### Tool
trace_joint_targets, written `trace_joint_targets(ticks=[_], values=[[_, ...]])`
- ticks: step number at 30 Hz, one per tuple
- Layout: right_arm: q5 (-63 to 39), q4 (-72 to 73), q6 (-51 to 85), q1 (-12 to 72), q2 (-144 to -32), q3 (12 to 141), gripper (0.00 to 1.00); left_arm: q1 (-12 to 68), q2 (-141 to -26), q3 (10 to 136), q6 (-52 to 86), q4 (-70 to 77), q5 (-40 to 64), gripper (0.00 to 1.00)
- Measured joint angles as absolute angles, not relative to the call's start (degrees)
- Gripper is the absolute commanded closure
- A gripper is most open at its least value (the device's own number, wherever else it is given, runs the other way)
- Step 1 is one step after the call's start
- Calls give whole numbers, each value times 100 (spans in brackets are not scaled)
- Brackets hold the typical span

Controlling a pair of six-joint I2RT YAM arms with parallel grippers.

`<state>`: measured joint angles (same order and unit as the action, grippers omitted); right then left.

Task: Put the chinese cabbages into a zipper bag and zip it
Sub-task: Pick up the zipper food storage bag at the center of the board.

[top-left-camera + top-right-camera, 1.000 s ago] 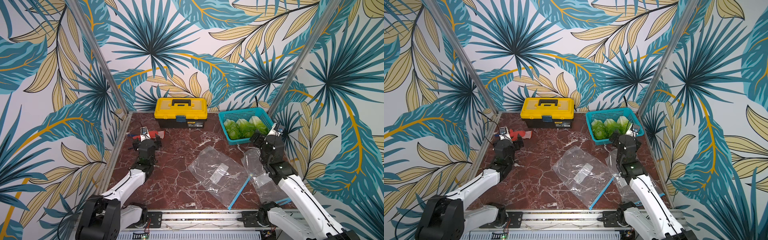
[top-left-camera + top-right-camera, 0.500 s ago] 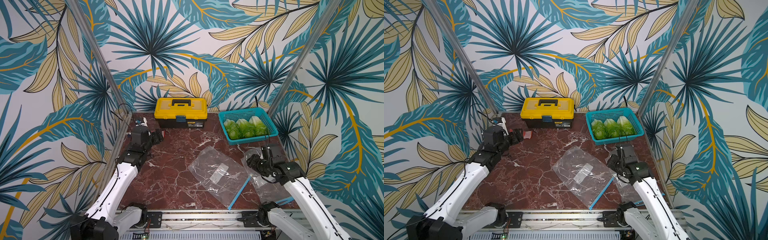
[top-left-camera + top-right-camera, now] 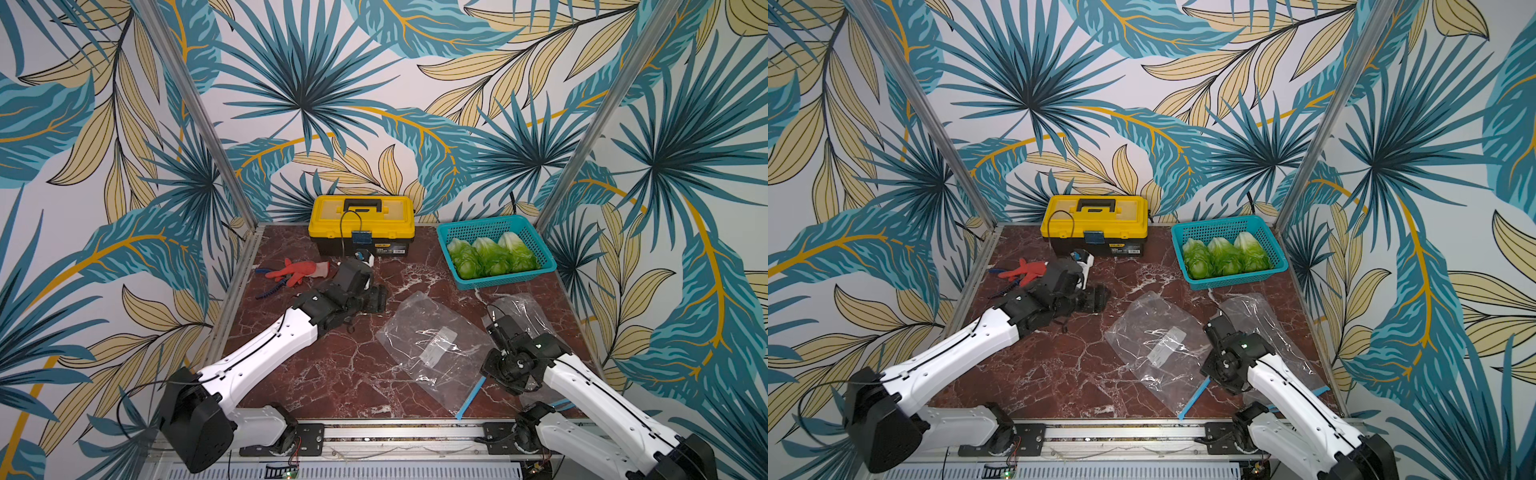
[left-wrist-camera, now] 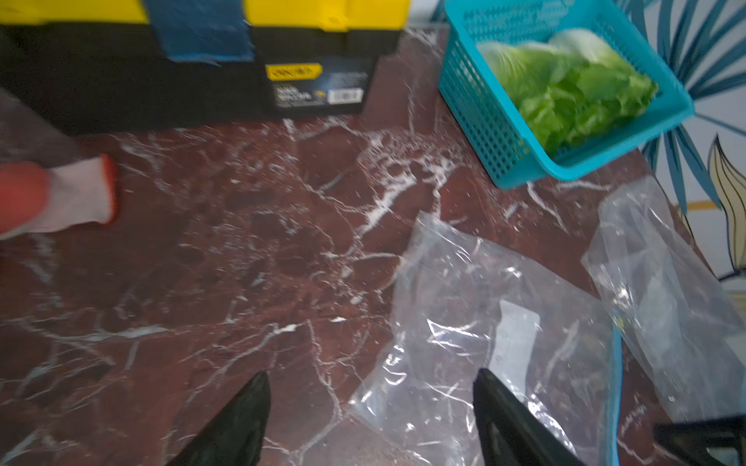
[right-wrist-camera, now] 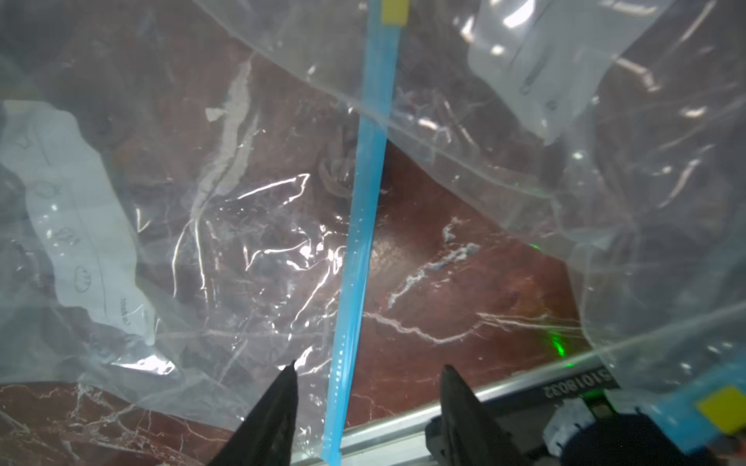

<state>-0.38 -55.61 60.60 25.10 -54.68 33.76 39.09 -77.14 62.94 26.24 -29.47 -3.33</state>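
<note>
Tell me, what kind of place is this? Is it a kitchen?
Probably a robot test booth, not a kitchen: two robot arms mounted on a rail, leaf-print panels boxing in the tabletop, and props like a toolbox and a basket of cabbages.

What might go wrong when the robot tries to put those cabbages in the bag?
1. Two clear bags, the middle bag and the second bag, seem to overlap by the right gripper, so it might pinch both.
2. The blue zipper strip lies flat, so the mouth may be hard to open.
3. The three cabbages sit packed together in the basket; grabbing one could nudge the others.
</note>
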Motion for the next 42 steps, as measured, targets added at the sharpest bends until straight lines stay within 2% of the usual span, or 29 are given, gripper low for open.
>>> trace_joint_targets(ticks=[6,13,18,21,24,32,38,42], values=[[-200,-4584,6361,2567,-5986,3124,42,4158,-8801,6259,2803,-2644,449,22],[-353,-3656,6348,2569,-6230,2792,36,4158,-9496,5916,2899,-2165,1100,24],[-497,-3162,6097,2609,-6751,3039,37,4088,-9802,5564,2954,-1964,1308,25],[-548,-2886,5948,2703,-7275,3363,47,3940,-9786,5402,2976,-1787,1389,25],[-572,-2620,5841,2779,-7708,3693,60,3710,-9682,5207,3002,-1588,1474,25],[-690,-2239,5688,2895,-8018,4084,91,3260,-9448,4954,2998,-1566,1415,25],[-740,-2578,5653,2982,-7955,4578,93,3251,-9386,5109,2803,-2060,1151,20],[-847,-2956,5651,3009,-7822,5234,92,3301,-8794,5400,2418,-2867,978,19]])
